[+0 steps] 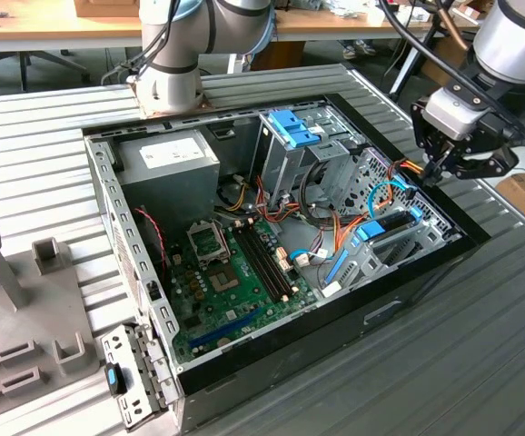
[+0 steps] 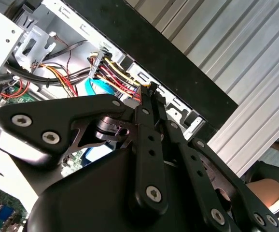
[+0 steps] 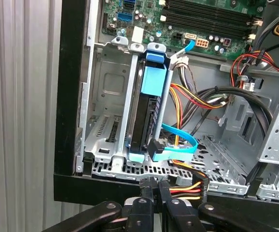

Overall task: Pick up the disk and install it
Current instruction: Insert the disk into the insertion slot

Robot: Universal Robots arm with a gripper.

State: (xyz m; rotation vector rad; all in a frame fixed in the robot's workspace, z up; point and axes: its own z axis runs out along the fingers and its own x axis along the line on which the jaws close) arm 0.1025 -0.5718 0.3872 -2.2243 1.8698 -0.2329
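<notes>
The disk (image 3: pixel 140 121) stands on edge in the metal bay at the front corner of the open computer case (image 1: pixel 426 272), with blue rails along it. A blue data cable (image 3: pixel 183 142) is plugged into its end. In the exterior view the disk (image 1: pixel 388 223) lies low in the case's right end. My gripper (image 1: pixel 433 169) hovers just above and outside that corner. Its black fingertips (image 3: pixel 149 186) are closed over the case rim, around a bundle of yellow, red and black wires (image 3: pixel 190 188). In the second wrist view my gripper (image 2: pixel 151 89) is nearly shut with the wires between its tips.
A grey power-supply box (image 1: pixel 167 159) sits at the case's far-left corner. A metal cage with a blue latch (image 1: pixel 292 127) stands mid-back, and the green motherboard (image 1: pixel 235 272) covers the floor. The arm's base (image 1: pixel 167 82) is behind the case. A grey fixture (image 1: pixel 8 300) stands at the exterior view's left.
</notes>
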